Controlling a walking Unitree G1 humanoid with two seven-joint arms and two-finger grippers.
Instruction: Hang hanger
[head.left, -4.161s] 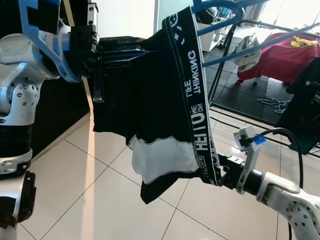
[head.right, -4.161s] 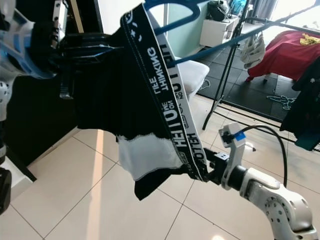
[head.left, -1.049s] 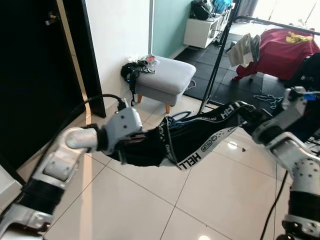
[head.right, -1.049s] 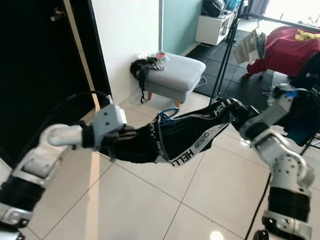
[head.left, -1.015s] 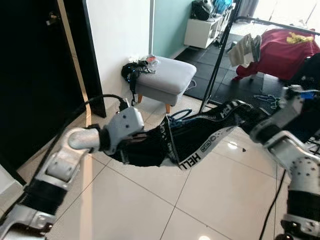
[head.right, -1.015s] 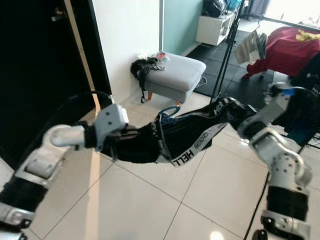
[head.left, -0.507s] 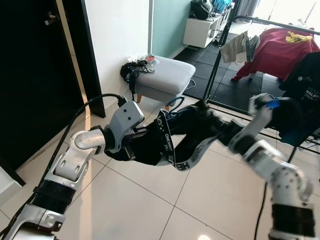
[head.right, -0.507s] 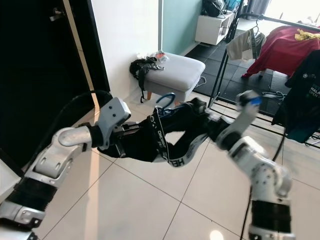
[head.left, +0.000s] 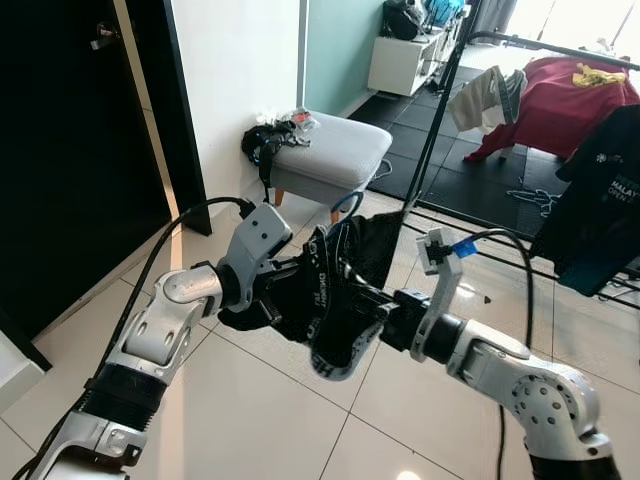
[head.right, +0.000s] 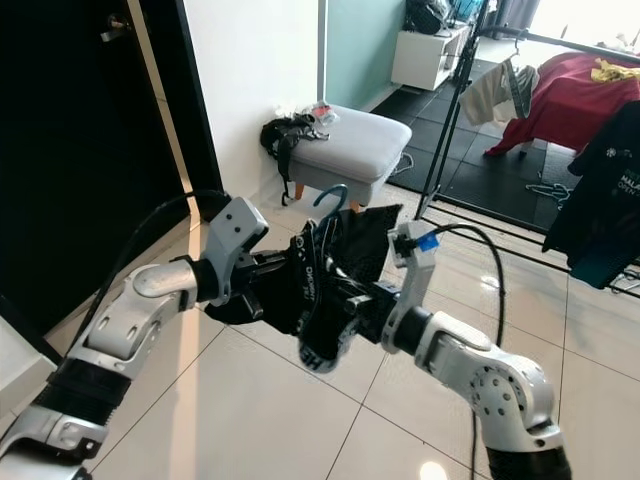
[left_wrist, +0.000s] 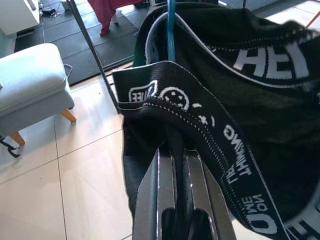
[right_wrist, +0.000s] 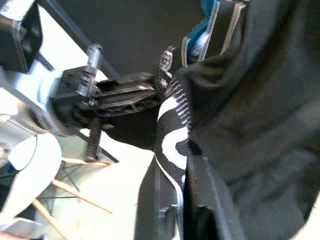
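Tiles (head.left: 250, 420) spread pale and bare below our arms toward the camera, so we see open room underneath and in front. To the left a dark doorway (head.left: 70, 150) and a white wall (head.left: 240, 70) close that side; ahead stands one grey footstool (head.left: 330, 150) with a dark bundle on its corner, and beyond it one drying rack (head.left: 440, 110) with a red cloth (head.left: 570, 100) behind it and one dark shirt (head.left: 600, 200) at the right edge.

We hold one black garment (head.left: 335, 290) with a white-lettered waistband (left_wrist: 210, 120), bunched between the two arms above the floor. One blue hanger (head.right: 330, 200) rises from it, its hook poking above the cloth. Our left gripper (left_wrist: 175, 165) has its fingers (left_wrist: 150, 190) pressed together on the fabric. Our right gripper (right_wrist: 175, 165) is clamped on the waistband from the opposite side, close against the left one.

A second ago the garment was stretched long between arms held well apart; now the two grippers have come together and the cloth is gathered into a clump. Four seconds ago it hung high, right before the camera.
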